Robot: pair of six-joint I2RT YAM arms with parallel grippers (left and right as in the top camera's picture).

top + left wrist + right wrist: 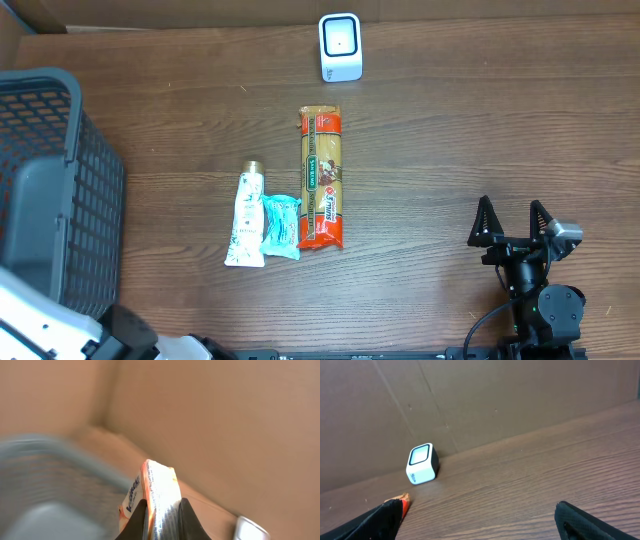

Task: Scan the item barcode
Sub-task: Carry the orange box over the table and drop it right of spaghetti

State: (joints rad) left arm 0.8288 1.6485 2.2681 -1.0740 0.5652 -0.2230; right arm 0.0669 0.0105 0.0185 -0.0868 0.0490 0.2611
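Left pincer (162,505) clamped tight on orange packet (157,480) — right pincer (510,204) idle, wide open, empty. Calls for slow carry to scanner (340,46), barcode turned square to its window.

The bench (450,130) under me is dark wood-grain, smooth with a low sheen, and the cardboard (495,400) behind it is matt brown. The basket (60,200) is dark grey plastic mesh, and the scanner (340,47) is glossy white plastic. The pouch (159,487) between the matt black fingers (189,520) of my left end effector (161,507) is shiny, crinkled film.
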